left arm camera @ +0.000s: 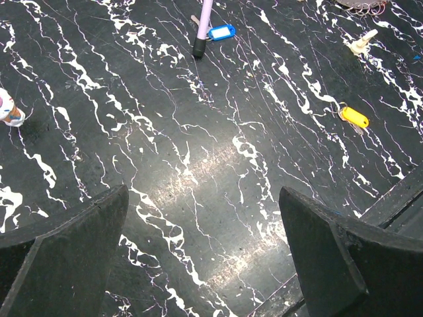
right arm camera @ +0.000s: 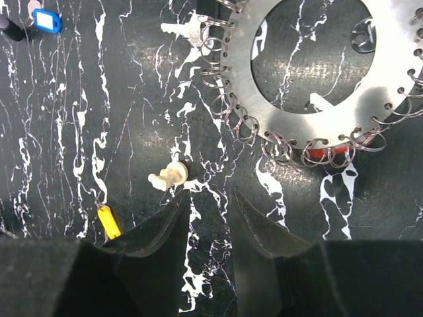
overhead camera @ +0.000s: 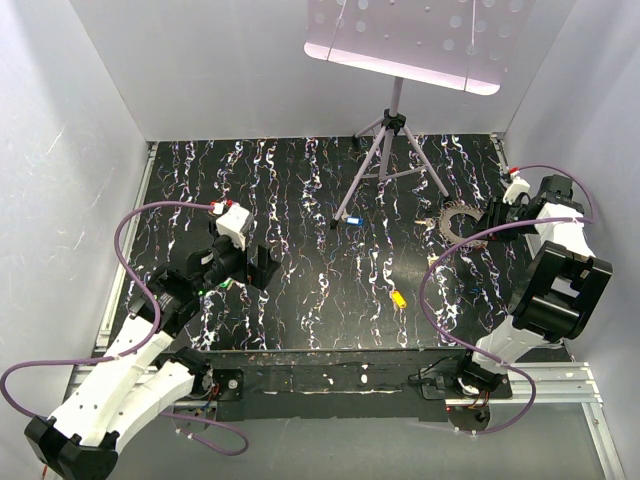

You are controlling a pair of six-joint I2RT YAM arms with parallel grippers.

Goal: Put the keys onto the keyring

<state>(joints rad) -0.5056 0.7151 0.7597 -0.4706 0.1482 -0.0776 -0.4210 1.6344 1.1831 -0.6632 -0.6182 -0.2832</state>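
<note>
**At the far right, the right claw is sitting close to the keyring**

The right claw's fingers are standing drawn close but not touching, leaving a narrow gap with nothing in it. The keyring is lying flat on the black marbled surface just ahead of them, with small wire loops running round its rim. A red key is showing through the loops at the edge nearest the claw. A silver key blade is sticking out from the rim on the other side. A beige pawn-like peg is lying just beside one fingertip, apart from the ring. The left claw is standing spread wide over a bare stretch of the surface, gripping nothing. A yellow key is lying mid-surface. A blue key is resting by a foot of the tripod stand.
</note>
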